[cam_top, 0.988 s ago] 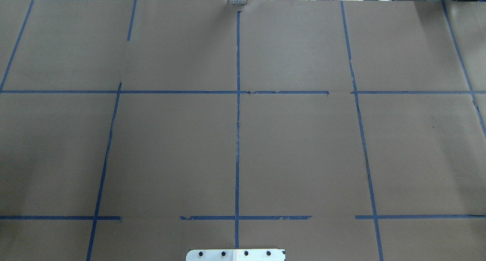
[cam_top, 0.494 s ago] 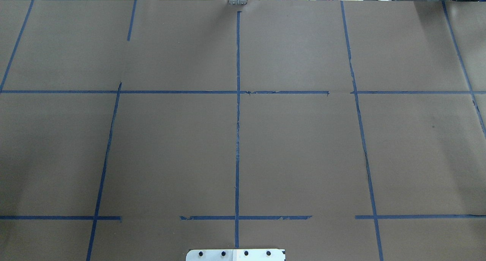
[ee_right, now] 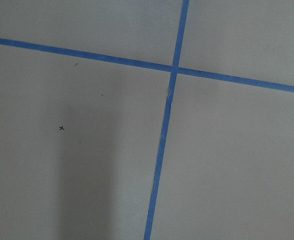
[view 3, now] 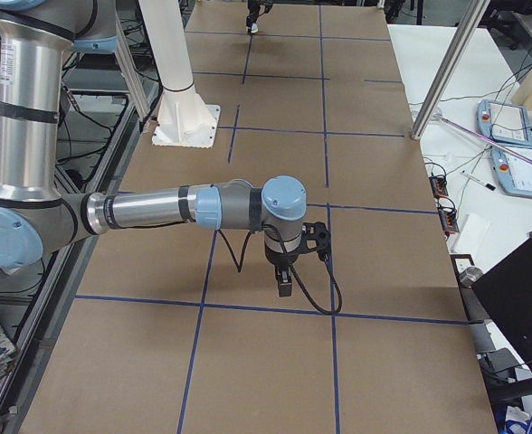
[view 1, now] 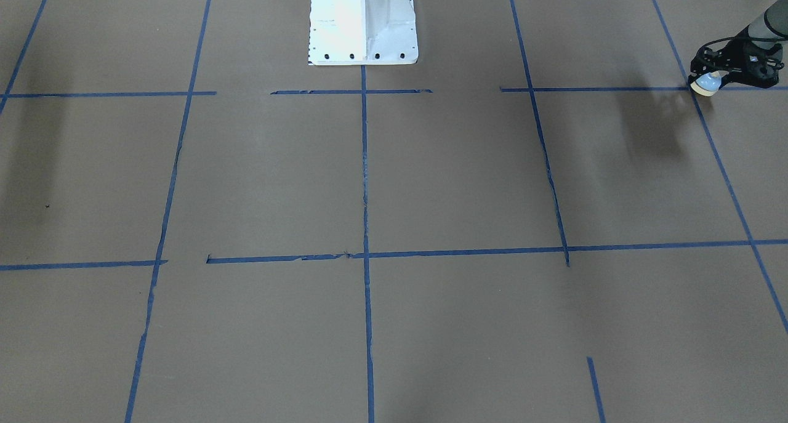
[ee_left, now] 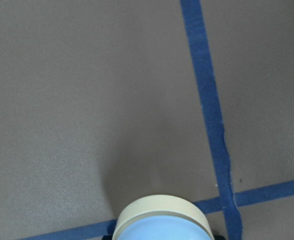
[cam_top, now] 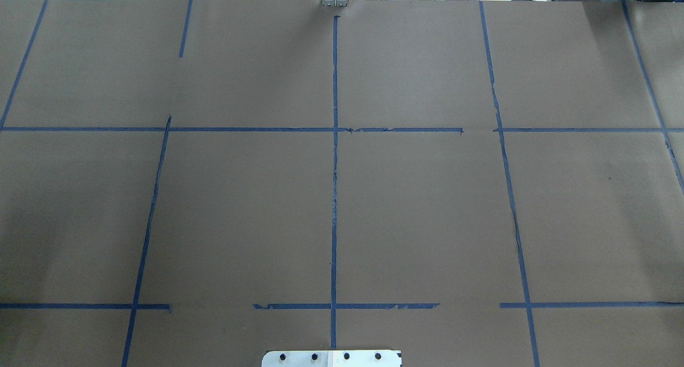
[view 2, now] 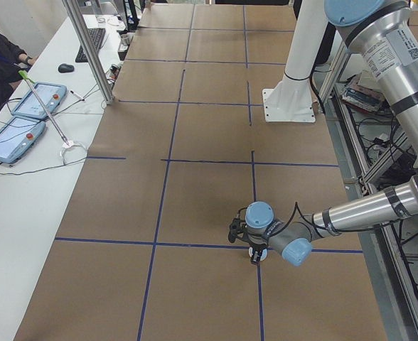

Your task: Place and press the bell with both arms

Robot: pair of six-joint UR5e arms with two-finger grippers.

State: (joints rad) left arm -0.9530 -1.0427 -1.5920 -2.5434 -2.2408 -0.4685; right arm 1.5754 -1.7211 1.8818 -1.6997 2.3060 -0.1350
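Walking it from the table's left end, nearest first.

- left arm [view 2: 365, 209]: reaches out low over the table [cam_top: 427, 207], wrist turned down.
- left gripper [view 1: 709, 78]: clamped on the bell [view 1: 705, 85]. Black fingers sit on either side of the light-blue dome, cream base toward the paper. Can't tell if the base touches the paper.
- Bell position, front-facing view: 2 o'clock in the frame, near the edge, just beside a blue tape [ee_left: 207, 100] crossing. The gripper's shadow [view 1: 652, 127] falls on the paper at its 8 o'clock.
- Left wrist cam: bell at 6 o'clock, cut off by the frame edge. The tape crossing is just beside it at 4 o'clock.
- pedestal [view 2: 294, 78]: white, bolted down mid-table on the robot's side. It's at 12 o'clock in the front-facing view and 6 o'clock in the overhead.
- right arm [view 3: 148, 210]: far end, well apart from the bell, forearm stretched level over the paper.
- right gripper [view 3: 284, 287]: points straight down, with a tape line at its 6 o'clock. Only the side view shows it, so I can't tell if it's released or clenched.
- Right wrist cam: paper and tape only. There's a crossing at 12 o'clock and a small x mark [ee_right: 61, 128] at 9 o'clock.
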